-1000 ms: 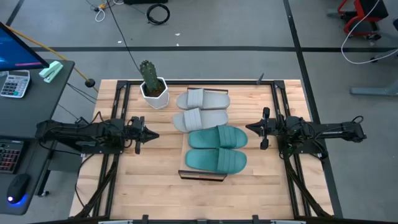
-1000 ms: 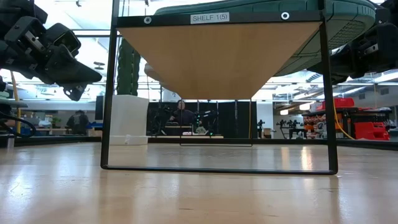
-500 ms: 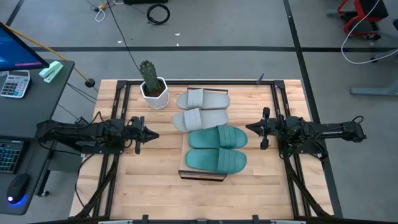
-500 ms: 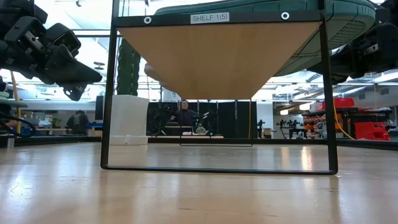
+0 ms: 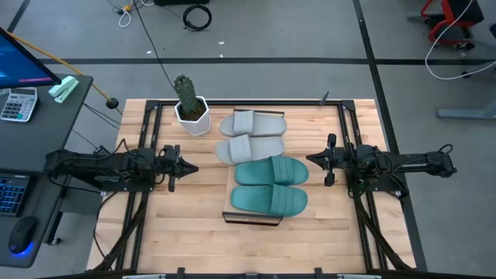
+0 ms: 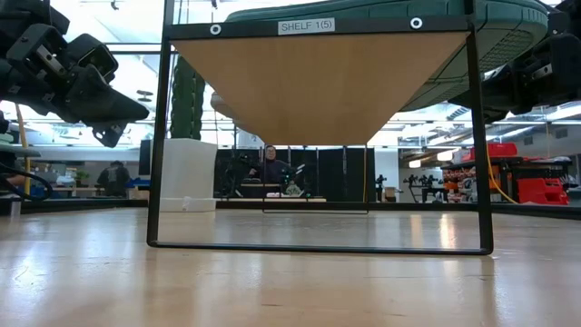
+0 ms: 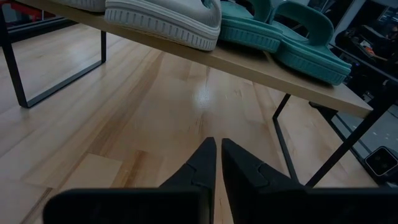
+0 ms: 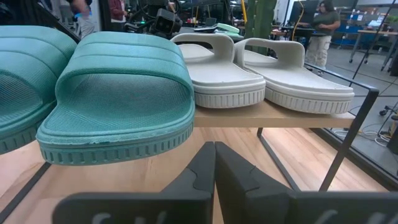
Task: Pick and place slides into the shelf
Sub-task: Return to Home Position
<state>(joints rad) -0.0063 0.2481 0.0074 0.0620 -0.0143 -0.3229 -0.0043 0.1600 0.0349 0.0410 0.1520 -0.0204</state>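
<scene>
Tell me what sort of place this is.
Likely a robotics lab: a wooden worktable with the left arm and right arm parked at its sides, a desk with a calculator, floor cables, a person in the background.

Across my wooden surface (image 5: 186, 209) stands the shelf (image 6: 318, 82), its dark end rails resting on the boards. A potted cactus (image 5: 191, 110) sits just beside its far end. On the shelf board lie two grey slides (image 5: 252, 123), then two teal slides (image 5: 271, 172), side by side.
</scene>
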